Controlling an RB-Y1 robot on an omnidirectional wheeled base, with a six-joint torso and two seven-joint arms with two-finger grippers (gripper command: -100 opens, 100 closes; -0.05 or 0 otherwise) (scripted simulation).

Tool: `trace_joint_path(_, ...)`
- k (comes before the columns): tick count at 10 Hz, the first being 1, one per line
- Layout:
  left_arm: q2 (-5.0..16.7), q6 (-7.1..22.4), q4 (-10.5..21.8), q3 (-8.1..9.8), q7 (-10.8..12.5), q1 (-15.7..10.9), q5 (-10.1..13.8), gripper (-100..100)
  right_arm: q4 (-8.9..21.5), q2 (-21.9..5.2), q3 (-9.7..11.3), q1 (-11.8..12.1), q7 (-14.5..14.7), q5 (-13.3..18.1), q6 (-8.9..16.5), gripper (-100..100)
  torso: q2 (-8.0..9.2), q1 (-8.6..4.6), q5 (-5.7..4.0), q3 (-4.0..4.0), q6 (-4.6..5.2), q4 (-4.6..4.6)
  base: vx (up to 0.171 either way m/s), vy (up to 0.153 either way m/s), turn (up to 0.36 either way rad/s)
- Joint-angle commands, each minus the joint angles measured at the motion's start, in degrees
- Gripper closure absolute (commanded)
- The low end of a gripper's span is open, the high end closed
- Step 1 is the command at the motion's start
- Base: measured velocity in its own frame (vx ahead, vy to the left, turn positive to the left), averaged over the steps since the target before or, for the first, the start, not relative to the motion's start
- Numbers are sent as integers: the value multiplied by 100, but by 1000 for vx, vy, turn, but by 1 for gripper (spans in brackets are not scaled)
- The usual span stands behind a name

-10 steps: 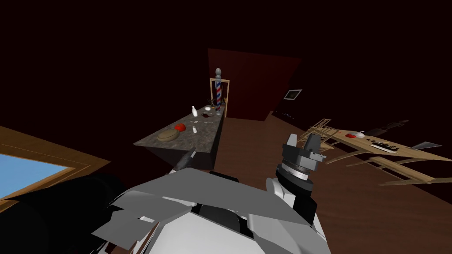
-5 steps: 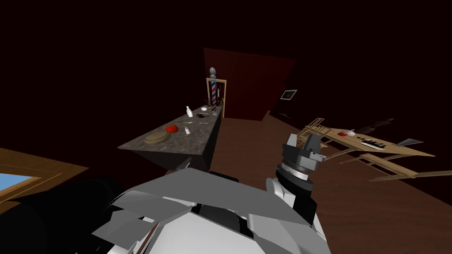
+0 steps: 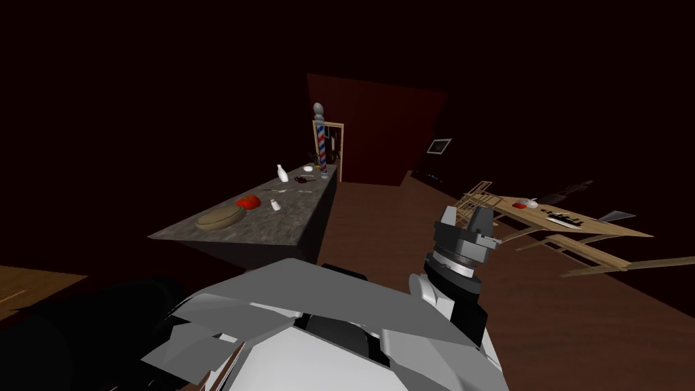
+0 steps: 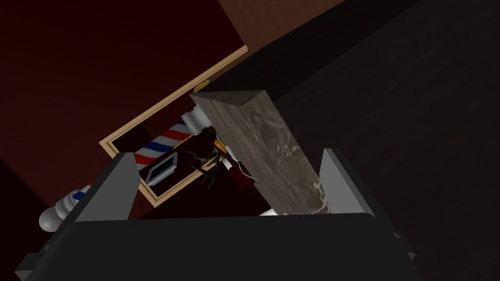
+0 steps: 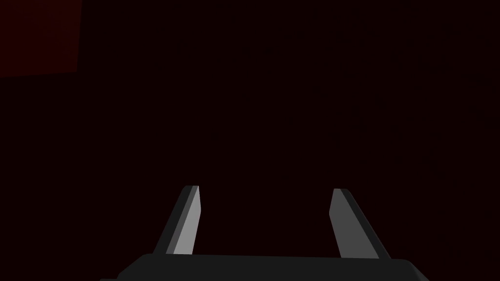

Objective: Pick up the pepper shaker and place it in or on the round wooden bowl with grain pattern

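**Status.** Nothing is being carried. The pick has not yet begun, so by my judgement the approach, grasp, lift and placing are all remaining.

**Landmark.** Long counter [image 3: 285, 220], mottled grey stone-like top with dark sides, standing on a dark brown plank floor [image 3: 380, 224].

**Item 1.** Small white pepper shaker [image 3: 275, 204], squat, narrowing toward its cap, plain and matt. It is standing upright on the counter top, roughly midway along, with nothing touching it.

**Item 2.** Round shallow bowl [image 3: 220, 217], tan and wood-coloured, its grain too small to make out. It is resting on the counter top toward the near end and, as far as I can tell, holding nothing.

**Item 3.** Rounded red thing [image 3: 248, 201], smooth. It is lying on the counter top, also about midway along.

**Item 4.** White narrow-necked bottle [image 3: 282, 174]. It is standing farther along the counter top.

**Item 5.** Red, white and blue striped barber pole [image 3: 320, 139] with a grey knob. It is rising at the counter's far end.

**Tool, left.** The left gripper [image 4: 227, 153] is holding its thin grey blades spread wide, clasping nothing. It is pointing at the counter's near corner and is apart from it.

**Tool, right.** The right gripper [image 3: 465, 216] is holding its fingers parted and empty. It is raised over the floor, well to the right of the counter.
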Motion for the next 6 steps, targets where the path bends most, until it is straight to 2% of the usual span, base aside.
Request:
trace_joint_path(1,100,42,119,-5,-51,192,21,-100,0,0,0,0,0,0,0,0,0,0,0,0,0,0,151,-80,-21)
trace_joint_path(3,480,64,490,64,-138,608,126,-100,0,0,0,0,0,0,0,0,11,5,1,5,0,1,161,-82,-42)
trace_joint_path(4,514,64,496,64,-138,670,126,-100,0,0,0,0,0,0,0,0,-4,5,1,-3,0,-1,168,-76,-6)
trace_joint_path(6,886,100,859,157,-190,1097,240,-100,0,0,0,0,0,0,0,0,0,4,1,-1,0,-1,183,-88,-27)
